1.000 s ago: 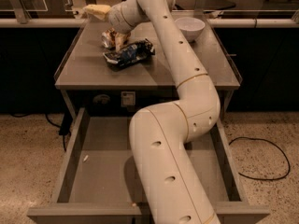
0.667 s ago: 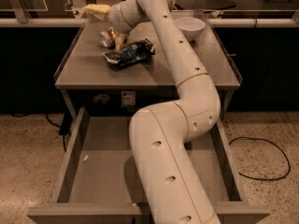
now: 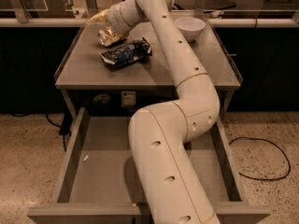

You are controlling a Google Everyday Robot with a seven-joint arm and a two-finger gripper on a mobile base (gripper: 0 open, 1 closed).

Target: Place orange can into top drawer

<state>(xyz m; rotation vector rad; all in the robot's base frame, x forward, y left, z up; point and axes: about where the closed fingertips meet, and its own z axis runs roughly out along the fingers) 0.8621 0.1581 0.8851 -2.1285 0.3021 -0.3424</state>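
Note:
The orange can (image 3: 107, 36), shiny gold and crumpled, is at the back left of the grey table top (image 3: 88, 73), tilted. My gripper (image 3: 113, 30) comes down on it from the right at the end of the white arm and is closing on it; the wrist hides most of the gripper. The top drawer (image 3: 100, 171) stands pulled wide open below the table's front, its flat grey bottom bare except where my arm crosses over it.
A dark blue chip bag (image 3: 126, 54) lies just right and in front of the can. A white bowl (image 3: 189, 28) stands at the back right. The yellowish thing behind the can is my gripper's finger. A black cable (image 3: 261, 164) lies on the floor to the right.
The orange can is still about where it was. The chip bag has shifted slightly left; the bowl and drawer have not moved.

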